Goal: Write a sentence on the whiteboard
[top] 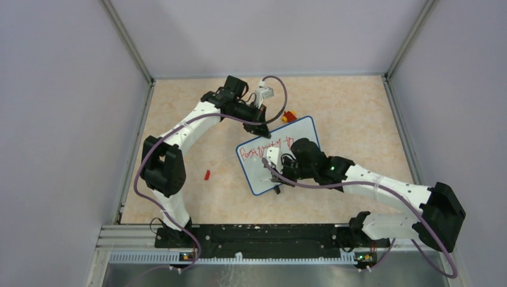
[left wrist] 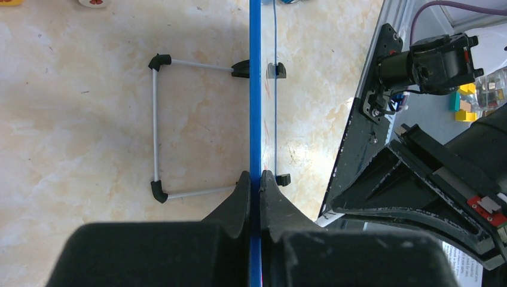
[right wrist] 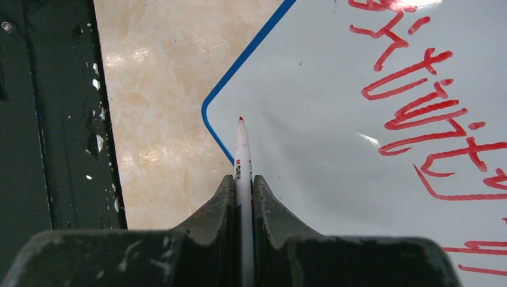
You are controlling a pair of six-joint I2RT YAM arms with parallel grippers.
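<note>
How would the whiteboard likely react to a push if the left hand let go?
Probably stiff: the whiteboard rim looks straight edge-on, gripped by the left hand. Likely light and tippy, propped on a thin wire stand. Glossy face, so perhaps slippery.

The whiteboard point(top: 256, 173) carries a red handwritten sentence point(top: 266, 147); seen from above it seems to begin "Posit", the rest being an unreadable scrawl. The marker point(right wrist: 242, 156) bears a small red-and-black printed label, too small to read.
</note>
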